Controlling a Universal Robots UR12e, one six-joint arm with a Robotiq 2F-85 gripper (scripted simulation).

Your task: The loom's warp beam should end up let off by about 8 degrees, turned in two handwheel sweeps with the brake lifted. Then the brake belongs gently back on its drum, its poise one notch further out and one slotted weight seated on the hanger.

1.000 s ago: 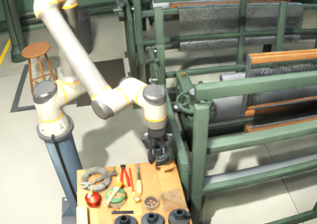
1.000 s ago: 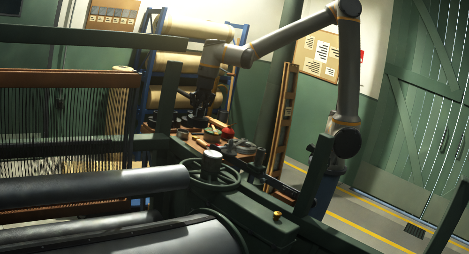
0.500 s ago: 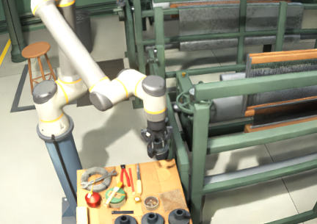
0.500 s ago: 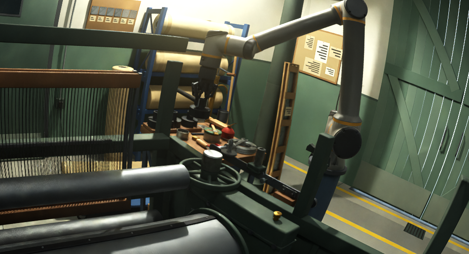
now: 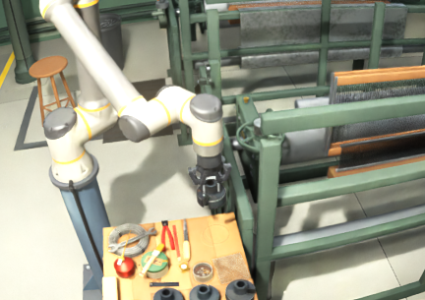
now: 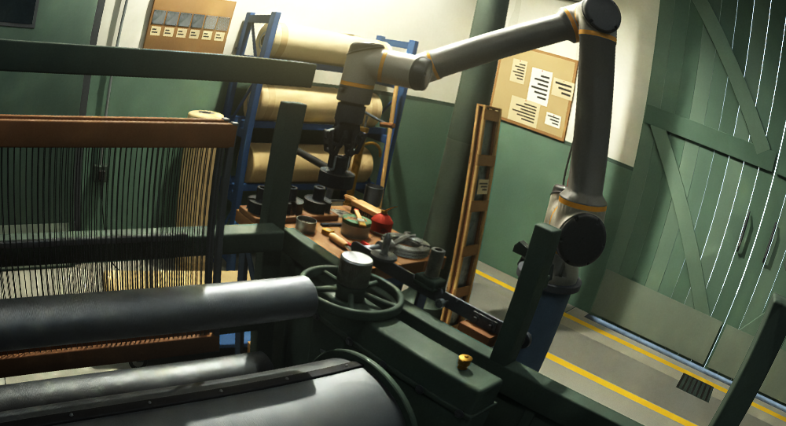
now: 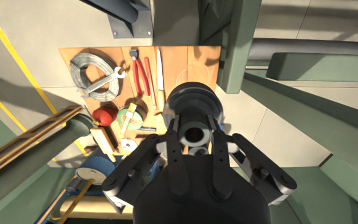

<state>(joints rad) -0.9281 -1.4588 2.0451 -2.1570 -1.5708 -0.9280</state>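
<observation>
My gripper (image 5: 212, 205) (image 6: 339, 163) (image 7: 194, 125) hangs point-down above the near-loom corner of the wooden tool board (image 5: 177, 256) (image 7: 139, 85), closed on the hub of a dark slotted weight (image 7: 193, 114) (image 6: 336, 176) carried clear of the board. Three more slotted weights (image 5: 204, 292) (image 6: 291, 201) stand in a row at the board's far end. The green handwheel (image 5: 248, 136) (image 6: 360, 297) sits on the loom frame beside the dark warp beam (image 6: 154, 308). The notched brake lever with its poise (image 6: 434, 259) runs along the frame below the handwheel.
The green loom frame (image 5: 315, 143) rises right beside the board. On the board lie a wire coil with a spanner (image 5: 129, 238) (image 7: 96, 75), red pliers (image 5: 168, 234) (image 7: 139, 73), a red oil can (image 5: 124, 266) (image 7: 104, 115) and a green tape reel (image 5: 154, 261). A stool (image 5: 49, 79) stands behind the arm.
</observation>
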